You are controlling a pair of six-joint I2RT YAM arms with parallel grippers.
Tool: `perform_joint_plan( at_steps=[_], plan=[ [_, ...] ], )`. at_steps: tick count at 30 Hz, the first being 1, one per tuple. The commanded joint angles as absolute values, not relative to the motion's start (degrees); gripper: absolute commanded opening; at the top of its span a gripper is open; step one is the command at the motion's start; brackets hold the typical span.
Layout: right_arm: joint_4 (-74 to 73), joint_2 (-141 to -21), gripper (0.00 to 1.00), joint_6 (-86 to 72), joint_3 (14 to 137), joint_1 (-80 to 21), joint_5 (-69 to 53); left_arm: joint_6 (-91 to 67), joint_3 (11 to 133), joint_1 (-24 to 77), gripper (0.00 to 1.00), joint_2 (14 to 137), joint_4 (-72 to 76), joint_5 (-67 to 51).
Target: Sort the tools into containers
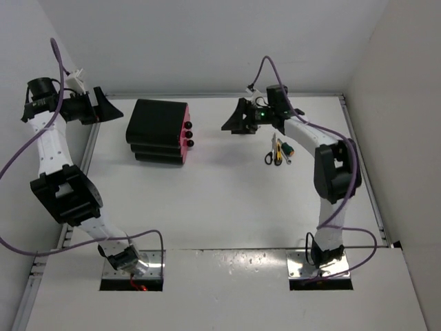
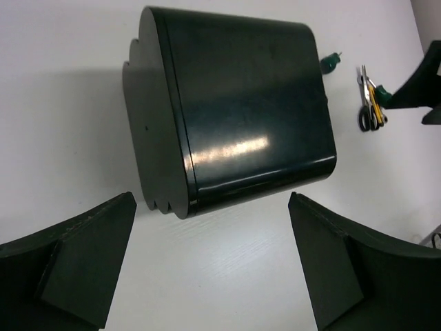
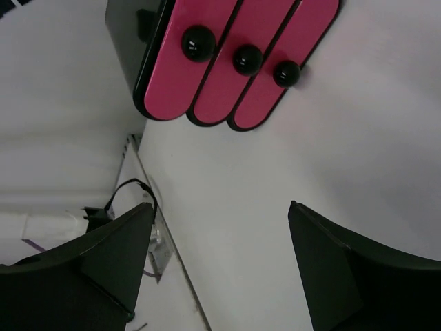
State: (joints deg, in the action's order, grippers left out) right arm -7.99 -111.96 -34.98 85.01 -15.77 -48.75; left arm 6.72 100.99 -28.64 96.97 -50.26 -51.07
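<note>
A black cabinet (image 1: 160, 129) with three stacked magenta-pink drawers (image 1: 185, 134) and round black knobs stands at the back left of the table; the drawers are shut. The right wrist view shows the pink fronts (image 3: 234, 58); the left wrist view shows the cabinet's back and top (image 2: 234, 114). The tools lie in a small pile (image 1: 278, 149) right of centre: black-handled scissors (image 2: 368, 110), a yellow-and-black tool and a green-handled screwdriver (image 2: 331, 63). My left gripper (image 1: 110, 107) is open and empty left of the cabinet. My right gripper (image 1: 233, 118) is open and empty, facing the drawers, left of the pile.
A white wall runs behind the table (image 1: 227, 200) and a metal rail along its left edge (image 3: 172, 262). Both arm bases sit at the near edge. Bare white tabletop lies between the cabinet and the tools.
</note>
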Motion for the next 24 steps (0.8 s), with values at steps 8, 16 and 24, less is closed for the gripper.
perform_joint_plan(
  at_steps=[8, 16, 24],
  plan=[
    [9.83, -129.53, 0.77, -53.95, 94.22, -18.9, -55.63, 5.63, 103.89, -20.93, 1.0, 101.94, -47.73, -46.76],
    [18.81, -137.18, 0.74, -63.45, 96.06, -20.65, -56.69, 3.08, 103.89, -18.55, 1.0, 105.03, -43.15, -40.26],
    [20.65, -141.06, 0.73, -65.12, 99.67, -22.41, -56.69, 3.08, 103.97, -12.05, 1.0, 105.56, -41.4, -29.02]
  ],
)
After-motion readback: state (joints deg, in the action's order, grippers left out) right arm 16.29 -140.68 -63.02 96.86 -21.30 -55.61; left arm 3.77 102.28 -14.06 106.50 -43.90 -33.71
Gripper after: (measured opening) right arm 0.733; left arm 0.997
